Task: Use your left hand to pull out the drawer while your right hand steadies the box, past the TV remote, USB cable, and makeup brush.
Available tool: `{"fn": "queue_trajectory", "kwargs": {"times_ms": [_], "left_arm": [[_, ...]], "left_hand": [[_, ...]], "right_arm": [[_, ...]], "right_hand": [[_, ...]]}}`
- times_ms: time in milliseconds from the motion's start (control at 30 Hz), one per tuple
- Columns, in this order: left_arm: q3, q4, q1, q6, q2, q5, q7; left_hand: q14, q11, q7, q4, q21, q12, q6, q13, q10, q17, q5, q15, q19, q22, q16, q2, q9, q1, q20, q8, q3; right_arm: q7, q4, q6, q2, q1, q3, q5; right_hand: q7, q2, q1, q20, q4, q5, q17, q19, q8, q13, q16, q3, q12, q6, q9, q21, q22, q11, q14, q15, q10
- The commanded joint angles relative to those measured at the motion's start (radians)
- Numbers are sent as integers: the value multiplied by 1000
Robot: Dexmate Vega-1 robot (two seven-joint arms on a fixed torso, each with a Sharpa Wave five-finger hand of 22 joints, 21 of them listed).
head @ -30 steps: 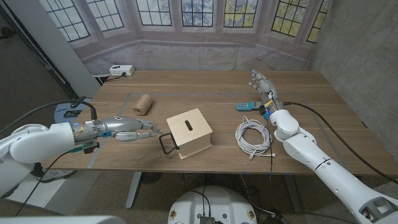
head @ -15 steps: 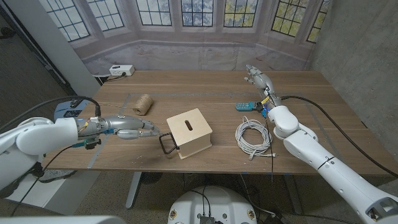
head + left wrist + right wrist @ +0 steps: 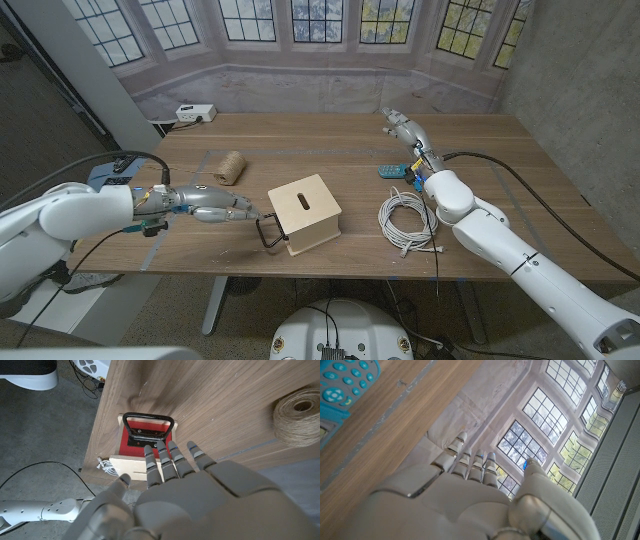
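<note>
I'm holding left hand (image 3: 215, 206) fingers spread, empty, just short of drawer handle (image 3: 267, 231) on box (image 3: 305, 213), right hand (image 3: 403, 126) hovering spread beyond TV remote (image 3: 395, 170).

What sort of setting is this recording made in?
Probably a staged lab or test room: a wooden table stands before a printed backdrop of arched windows, beside a bare concrete wall, with a white power strip lying near the table's far edge.

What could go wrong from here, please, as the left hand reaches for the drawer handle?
The right hand is raised far from the box, so pulling now would likely drag the unsteadied box. The left hand has open fingers short of the black handle and might nudge it. The right arm, crossing over, could snag the coiled cable.
</note>
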Motion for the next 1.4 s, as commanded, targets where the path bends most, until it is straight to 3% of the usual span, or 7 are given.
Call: {"fn": "queue_trajectory", "kwargs": {"times_ms": [33,400,833,1200,1400], "left_arm": [[83,45,-55,7,81,-40,8],[155,63,-110,8,147,-55,35],[217,73,-145,10,213,-66,65],[253,55,-150,19,253,-31,84],[295,45,-171,30,277,-7,92]], "left_hand": [[8,5,-4,2,5,5,12,3,15,1,5,-3,3,3,3,1,4,-11,-7,-1,2],[33,-1,-4,1,4,7,24,3,34,-1,5,-10,1,3,6,1,4,-11,-14,-3,4],[125,-14,-1,1,4,22,73,2,122,-6,5,-20,-7,4,19,-2,5,-13,-19,-1,9],[137,-14,-5,0,5,21,98,1,138,-8,4,-22,-6,4,14,-6,5,-14,-29,2,9],[141,-17,0,0,3,19,102,0,141,-9,4,-21,-13,4,11,-8,5,-15,-32,0,8]], "right_arm": [[7,-49,-73,-15,-5,-28,-30],[-17,-84,-80,-23,-26,-24,-56],[-49,-141,-122,-33,-47,-21,-97],[-66,-178,-114,-39,-77,-11,-116],[-47,-231,-170,-58,-78,-19,-127]], "right_hand": [[7,4,-5,-26,-5,2,3,-5,4,2,5,3,4,1,4,1,1,6,0,-18,6],[7,5,-4,-26,-8,2,3,-11,3,2,5,2,4,-2,4,1,1,9,-2,-18,3],[9,7,-6,-24,-11,1,4,-19,-1,1,4,0,0,-15,4,2,0,8,-11,-16,-13],[10,7,-5,-22,-14,1,3,-25,-1,1,4,-1,0,-18,4,2,0,13,-14,-14,-17],[10,12,-1,-19,-17,2,3,-33,0,1,3,1,0,-19,4,1,0,13,-19,-12,-21]]}}
